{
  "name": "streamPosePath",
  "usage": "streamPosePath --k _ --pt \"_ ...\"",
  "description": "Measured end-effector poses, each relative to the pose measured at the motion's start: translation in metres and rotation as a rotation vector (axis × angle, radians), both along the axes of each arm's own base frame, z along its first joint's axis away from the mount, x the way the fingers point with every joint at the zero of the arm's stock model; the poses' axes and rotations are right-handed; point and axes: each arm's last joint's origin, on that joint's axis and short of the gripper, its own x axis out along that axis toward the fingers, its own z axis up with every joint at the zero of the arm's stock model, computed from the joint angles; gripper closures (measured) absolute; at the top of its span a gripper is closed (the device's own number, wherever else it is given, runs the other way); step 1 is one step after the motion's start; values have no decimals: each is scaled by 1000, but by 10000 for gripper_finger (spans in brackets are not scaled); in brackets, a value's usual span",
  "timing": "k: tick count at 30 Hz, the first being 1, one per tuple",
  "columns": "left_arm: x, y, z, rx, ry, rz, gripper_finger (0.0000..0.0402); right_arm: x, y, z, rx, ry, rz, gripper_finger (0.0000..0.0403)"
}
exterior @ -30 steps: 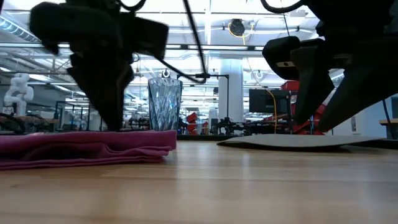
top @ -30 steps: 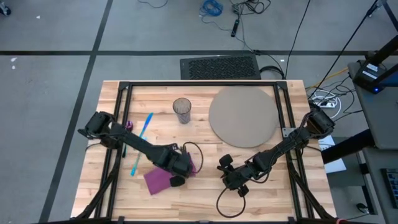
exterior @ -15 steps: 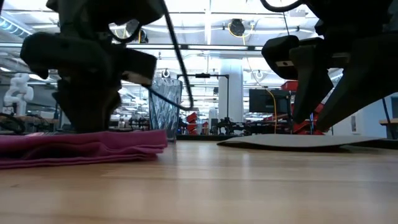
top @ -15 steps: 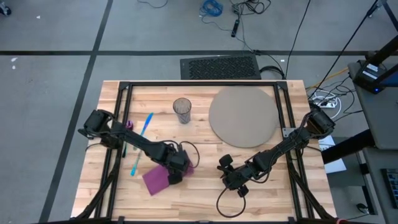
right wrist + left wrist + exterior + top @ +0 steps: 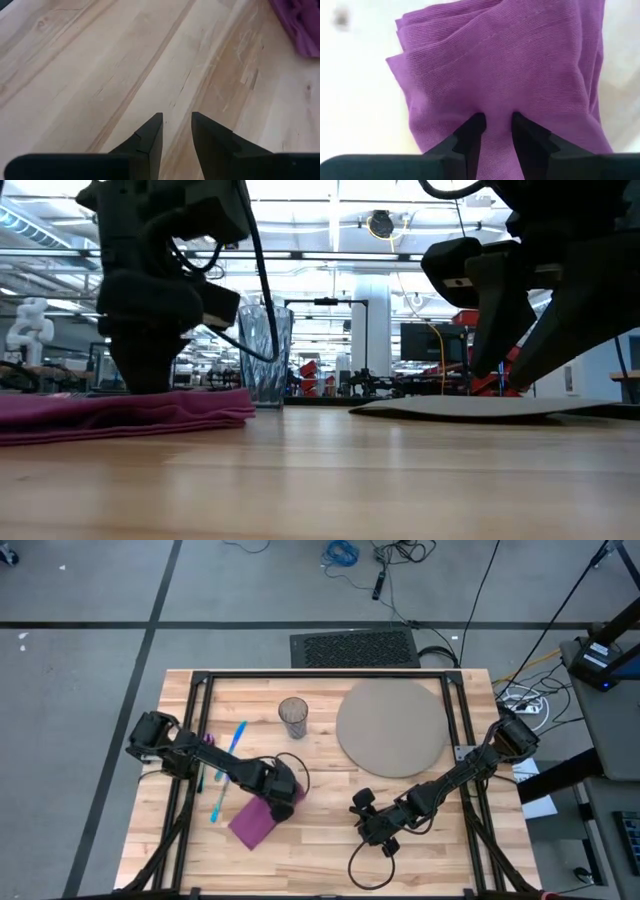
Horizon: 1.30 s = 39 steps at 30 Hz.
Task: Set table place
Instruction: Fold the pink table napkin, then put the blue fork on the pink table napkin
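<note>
A folded purple napkin (image 5: 252,824) lies flat on the light-wood table (image 5: 330,850), near its front left. My left gripper (image 5: 284,802) points down at the napkin's far right end and rests on it with its fingers a little apart. My right gripper (image 5: 368,824) hovers over bare wood right of the napkin, its fingers (image 5: 150,131) a little apart with nothing between them. A clear glass (image 5: 293,718) stands upright farther back, and a round grey-tan mat (image 5: 391,727) lies flat at the far right. My left gripper comes from above, pointing down, onto the napkin's far right end (image 5: 497,107). The cloth lies smooth under the two parted fingertips (image 5: 473,126). Several layers show at the napkin's edge (image 5: 402,30). The napkin stays lying on the table.
A blue cutlery piece (image 5: 228,770) and a pink one (image 5: 208,740) lie left of the napkin, close to the left arm. The black frame rails (image 5: 320,677) run along the tabletop. Bare wood shows between the napkin and the mat.
My left gripper has sunk onto the napkin, shifted toward the table's far left and rolled about its own axis. The napkin's right end has been drawn toward the left with it, while the rest stays flat on the table.
</note>
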Motion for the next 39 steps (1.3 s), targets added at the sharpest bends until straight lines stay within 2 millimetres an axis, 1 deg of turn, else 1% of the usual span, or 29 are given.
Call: streamPosePath --k 3,7,10,12,14,19,23,28,34,37,39 --pt "-2 10 0 24 34 54 307 -1 1 0 2 2 -1 314" --pt "-1 11 4 52 15 57 307 -2 3 0 1 4 9 314" --pt "1 13 11 179 -3 77 307 -4 5 0 -1 6 17 314" --pt "-4 18 16 246 29 115 307 -4 5 0 -3 5 17 314" --pt "-12 24 17 264 95 140 307 -4 5 0 -4 3 16 314" --pt "-19 31 20 252 176 188 307 -4 5 0 -5 2 15 314" --pt "-21 38 24 247 185 234 307 -3 5 0 0 -2 13 314" --pt "-25 42 32 250 191 265 307 -4 6 0 1 1 13 314" --pt "-23 32 50 220 38 243 307 -4 6 0 0 1 13 314" --pt "-24 27 54 183 20 230 307 -3 6 0 0 -2 15 314" --pt "-25 24 53 137 41 223 307 -3 6 0 3 -6 15 314"
